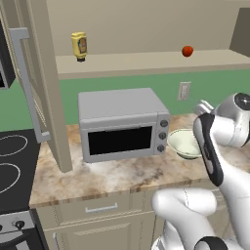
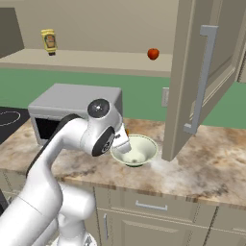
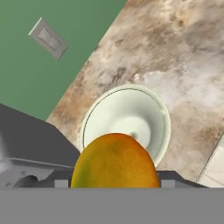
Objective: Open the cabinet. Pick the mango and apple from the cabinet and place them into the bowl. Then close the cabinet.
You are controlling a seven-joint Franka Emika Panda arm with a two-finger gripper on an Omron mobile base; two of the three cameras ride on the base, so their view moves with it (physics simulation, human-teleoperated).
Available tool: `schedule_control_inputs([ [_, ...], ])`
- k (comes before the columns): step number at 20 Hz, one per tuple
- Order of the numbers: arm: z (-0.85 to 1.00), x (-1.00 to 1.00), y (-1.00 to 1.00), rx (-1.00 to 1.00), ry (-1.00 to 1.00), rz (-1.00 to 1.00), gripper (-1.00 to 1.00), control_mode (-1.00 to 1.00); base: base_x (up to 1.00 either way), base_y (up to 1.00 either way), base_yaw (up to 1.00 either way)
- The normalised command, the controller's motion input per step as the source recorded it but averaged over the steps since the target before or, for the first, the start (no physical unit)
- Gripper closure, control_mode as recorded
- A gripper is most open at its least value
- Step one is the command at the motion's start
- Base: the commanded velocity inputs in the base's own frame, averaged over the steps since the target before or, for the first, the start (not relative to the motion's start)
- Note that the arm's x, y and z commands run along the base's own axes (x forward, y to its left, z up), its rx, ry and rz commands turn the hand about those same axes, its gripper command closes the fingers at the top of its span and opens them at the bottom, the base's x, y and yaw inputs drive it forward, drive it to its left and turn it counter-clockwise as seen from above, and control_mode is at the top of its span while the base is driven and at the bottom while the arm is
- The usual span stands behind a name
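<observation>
Mango [image 3: 114,161] cut off below by the grey gripper body in the hand view, hiding the fingers and the near rim of the bowl [image 3: 157,114].

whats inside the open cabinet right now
On the cabinet shelf stand the apple and a yellow squeeze bottle. The upper shelves are out of frame, and the open doors hide the shelf's ends.

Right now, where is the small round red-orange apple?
The small round red-orange apple sits on the open beige cabinet's shelf, right of the yellow squeeze bottle, above the grey microwave.
</observation>
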Motion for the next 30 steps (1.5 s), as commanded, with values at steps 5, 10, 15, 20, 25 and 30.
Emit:
schedule_control_inputs([
  [5, -0.34, 0.67, -0.16, 0.0, 0.02, 0.0, 1.0, -1.0, 0.0, 0.0, 0.0],
  [10, -0.44, 0.61, 0.0, -0.02, 0.06, 0.0, 1.0, -1.0, 0.0, 0.0, 0.0],
  [15, -0.26, 0.22, 0.0, -0.01, 0.05, 0.0, 1.0, -1.0, 0.0, 0.0, 0.0],
  [20, -0.11, 0.0, -0.02, 0.0, 0.05, 0.0, 1.0, -1.0, 0.0, 0.0, 0.0],
  [25, -0.31, 0.0, -0.09, 0.0, 0.05, 0.0, 1.0, -1.0, 0.0, 0.0, 0.0],
  [30, -0.18, 0.04, -0.14, 0.0, 0.0, 0.0, 1.0, -1.0, 0.0, 0.0, 0.0],
])
